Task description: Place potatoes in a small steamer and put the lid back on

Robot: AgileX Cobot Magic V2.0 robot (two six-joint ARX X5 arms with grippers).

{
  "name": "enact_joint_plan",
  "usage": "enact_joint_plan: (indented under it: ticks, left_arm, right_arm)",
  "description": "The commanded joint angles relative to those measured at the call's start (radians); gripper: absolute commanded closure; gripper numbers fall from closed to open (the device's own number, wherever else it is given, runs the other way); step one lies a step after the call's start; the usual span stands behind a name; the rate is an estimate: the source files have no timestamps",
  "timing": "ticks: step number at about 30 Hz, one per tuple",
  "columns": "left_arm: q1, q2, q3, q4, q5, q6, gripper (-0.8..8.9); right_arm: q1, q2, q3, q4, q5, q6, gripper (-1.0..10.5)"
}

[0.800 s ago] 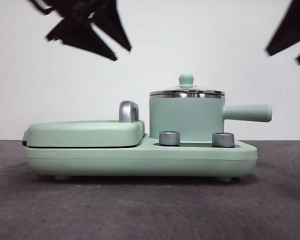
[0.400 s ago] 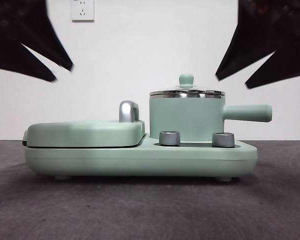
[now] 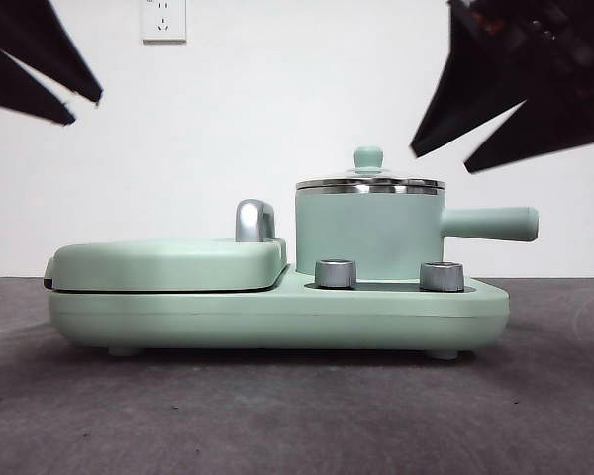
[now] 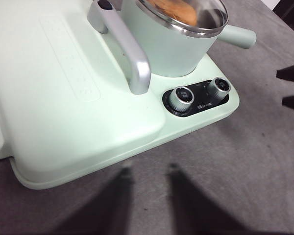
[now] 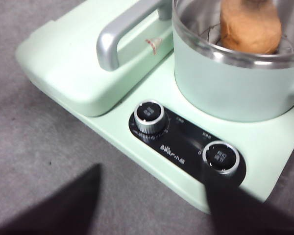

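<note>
The potato sits inside the steamer, and the lid rests on the pot's steel rim — knob up. The steamer stands on the base, beside the griddle, behind two knobs.

Both grippers hang high and well apart from the pot, holding nothing: left gripper with jaws parted, right gripper spread wide — blurred, but seemingly released.
</note>
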Motion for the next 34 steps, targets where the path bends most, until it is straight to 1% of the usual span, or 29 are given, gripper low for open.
enact_joint_plan:
  ticks: [1, 4, 16, 17, 18, 19, 22, 25, 27, 29, 34]
  left_arm:
    - [-0.006, 0.004, 0.003, 0.016, -0.004, 0.004, 8.08]
    - [-0.006, -0.002, 0.003, -0.003, -0.004, 0.003, 8.07]
    - [-0.008, -0.012, 0.003, -0.005, -0.004, 0.003, 8.07]
    - [-0.008, -0.023, 0.003, -0.007, -0.004, 0.017, 8.07]
    - [-0.004, -0.032, 0.002, -0.009, -0.014, 0.068, 8.07]
    - [0.006, -0.048, -0.008, -0.003, -0.028, 0.087, 8.07]
    - [0.073, -0.124, -0.105, 0.124, -0.089, 0.097, 8.07]
    - [0.179, -0.248, -0.260, 0.275, -0.121, 0.111, 8.07]
    - [0.252, -0.351, -0.366, 0.343, -0.165, 0.110, 8.07]
    - [0.321, -0.471, -0.465, 0.383, -0.212, 0.108, 8.07]
    - [0.427, -0.695, -0.615, 0.373, -0.223, 0.108, 8.07]
  right_arm:
    - [0.005, -0.003, 0.015, 0.024, 0.000, -0.001, 9.2]
    - [0.006, -0.006, 0.015, 0.015, -0.023, 0.003, 9.3]
    - [0.005, -0.010, 0.015, 0.047, -0.023, 0.003, 9.3]
    - [0.005, -0.010, 0.015, 0.047, -0.023, 0.003, 9.3]
    - [0.005, -0.010, 0.015, 0.047, -0.023, 0.003, 9.3]
    - [0.005, -0.010, 0.015, 0.047, -0.023, 0.003, 9.3]
    - [0.005, -0.010, 0.015, 0.047, -0.023, 0.003, 9.3]
    - [0.005, -0.010, 0.015, 0.047, -0.023, 0.003, 9.3]
    - [0.005, -0.010, 0.015, 0.047, -0.023, 0.003, 9.3]
    - [0.005, -0.010, 0.015, 0.047, -0.023, 0.003, 9.3]
    - [0.005, -0.010, 0.015, 0.047, -0.023, 0.003, 9.3]
